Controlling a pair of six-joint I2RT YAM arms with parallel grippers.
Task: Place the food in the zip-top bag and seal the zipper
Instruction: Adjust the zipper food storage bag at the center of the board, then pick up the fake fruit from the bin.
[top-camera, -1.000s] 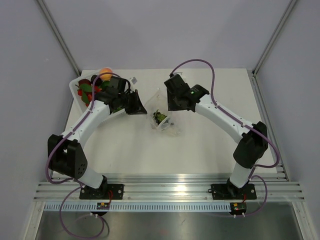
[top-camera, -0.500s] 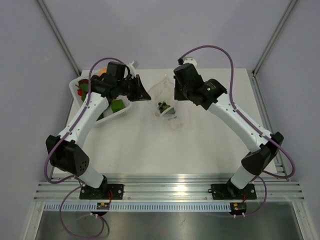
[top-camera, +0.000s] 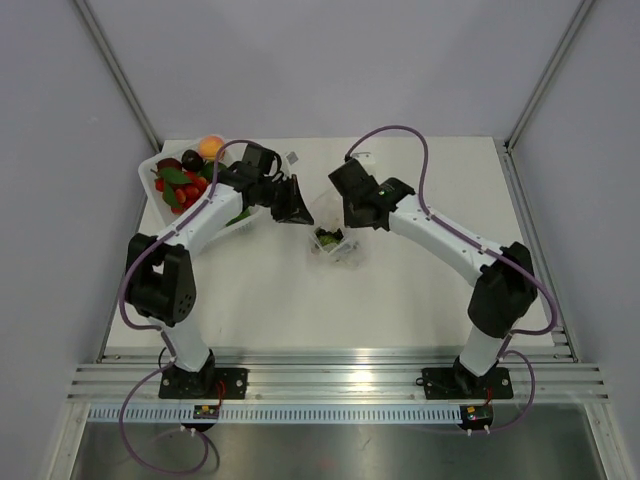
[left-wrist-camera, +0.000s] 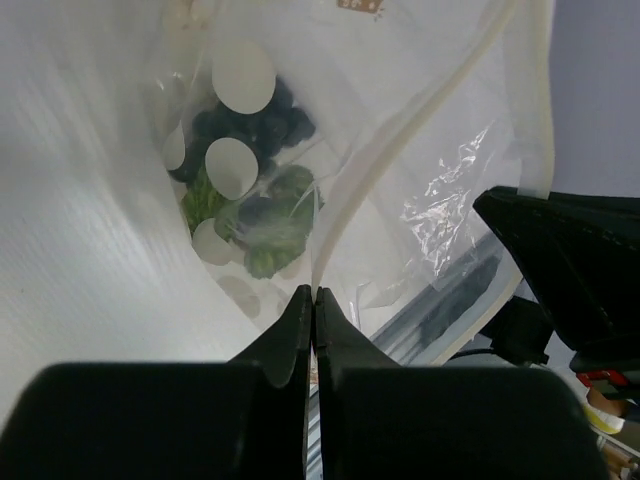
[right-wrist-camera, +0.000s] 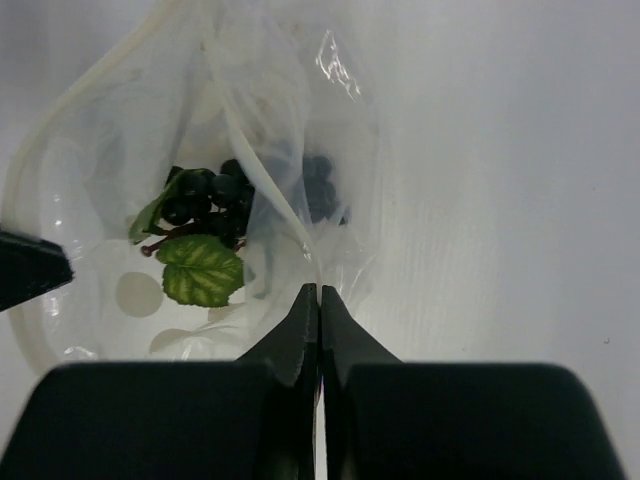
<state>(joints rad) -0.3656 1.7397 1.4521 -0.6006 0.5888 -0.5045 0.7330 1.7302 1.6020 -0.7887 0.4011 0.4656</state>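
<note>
The zip-top bag (top-camera: 332, 240) hangs between both grippers over the table's middle, its mouth held apart. Inside it lies a dark purple grape bunch with a green leaf (left-wrist-camera: 255, 195), also seen in the right wrist view (right-wrist-camera: 205, 235). My left gripper (top-camera: 296, 203) is shut on the bag's mouth edge at the zipper strip (left-wrist-camera: 400, 152). My right gripper (top-camera: 352, 214) is shut on the opposite side of the bag's mouth (right-wrist-camera: 300, 240). More food, orange (top-camera: 210, 147), red (top-camera: 186, 190) and green pieces, lies in the white tray (top-camera: 148, 168) at the far left.
The white tray stands just behind my left arm's forearm. A small white piece sits on top of each gripper. The enclosure's walls and posts close in the back and the sides.
Both grippers, the right one now shut on the bag too, rose and spread, then came down and closer together. The bag now hangs lower and nearer the middle; my left gripper has moved right, away from the tray.
</note>
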